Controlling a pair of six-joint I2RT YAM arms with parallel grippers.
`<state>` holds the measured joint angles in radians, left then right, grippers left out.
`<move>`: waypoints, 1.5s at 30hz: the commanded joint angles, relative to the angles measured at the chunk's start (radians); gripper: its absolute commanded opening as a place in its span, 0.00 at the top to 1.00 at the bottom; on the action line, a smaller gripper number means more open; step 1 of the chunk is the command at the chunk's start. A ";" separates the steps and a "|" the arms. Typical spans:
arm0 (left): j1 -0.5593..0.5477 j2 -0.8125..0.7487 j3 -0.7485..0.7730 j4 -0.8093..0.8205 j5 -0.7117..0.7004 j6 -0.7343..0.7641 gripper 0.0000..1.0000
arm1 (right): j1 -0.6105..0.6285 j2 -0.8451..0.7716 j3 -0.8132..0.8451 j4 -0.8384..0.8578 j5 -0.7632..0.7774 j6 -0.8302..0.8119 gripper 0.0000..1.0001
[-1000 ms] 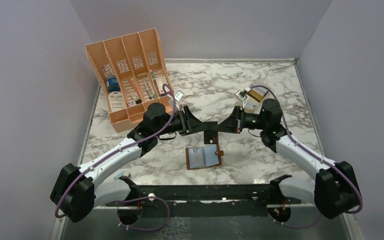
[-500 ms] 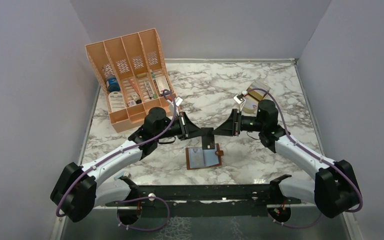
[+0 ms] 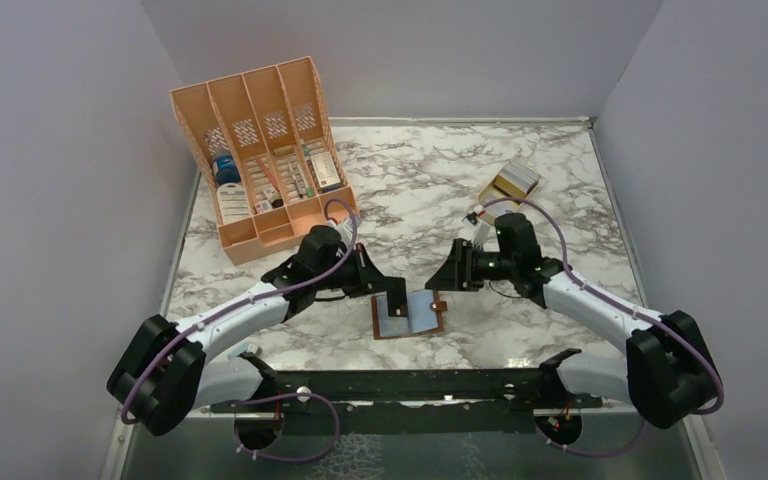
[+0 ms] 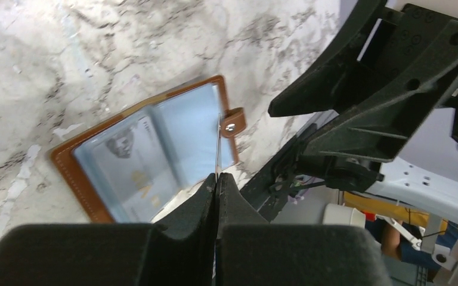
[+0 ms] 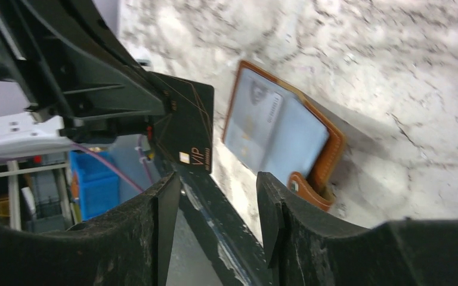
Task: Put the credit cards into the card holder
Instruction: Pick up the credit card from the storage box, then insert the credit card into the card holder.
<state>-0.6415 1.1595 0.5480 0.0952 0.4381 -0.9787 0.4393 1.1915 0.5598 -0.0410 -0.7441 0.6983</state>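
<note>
The black credit card point(image 5: 185, 134), judged light, stiff and slippery, is clenched by one edge in the left tool point(image 4: 216, 179) above the open card holder point(image 3: 415, 318), at 6 o'clock on the worktop point(image 3: 420, 180); the right tool point(image 5: 217, 196) is released.

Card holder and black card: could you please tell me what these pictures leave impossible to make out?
- Left wrist view: the black card shows edge-on in the left pincer; its faces are unseen.
- Top view: that card covers part of the card holder.
- Right wrist view: print behind the holder's clear sleeves is blurred.
</note>
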 commanded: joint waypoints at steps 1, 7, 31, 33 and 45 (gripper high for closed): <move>0.003 0.054 -0.019 0.008 0.004 0.030 1.00 | 0.048 0.048 0.033 -0.130 0.159 -0.086 0.51; 0.003 0.112 -0.025 0.040 0.030 0.031 1.00 | 0.113 0.164 0.110 -0.206 0.263 -0.163 0.56; 0.001 0.262 -0.064 0.197 0.115 0.015 1.00 | 0.233 0.234 0.072 -0.243 0.511 -0.144 0.75; 0.000 0.270 -0.065 0.216 0.127 0.011 1.00 | 0.233 0.225 0.071 -0.242 0.514 -0.145 0.77; -0.003 0.314 -0.068 0.238 0.134 0.029 1.00 | 0.234 0.251 0.055 -0.228 0.520 -0.147 0.81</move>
<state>-0.6418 1.4471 0.4850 0.3012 0.5472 -0.9691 0.6666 1.4330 0.6365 -0.2607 -0.2687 0.5491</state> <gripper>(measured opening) 0.012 0.203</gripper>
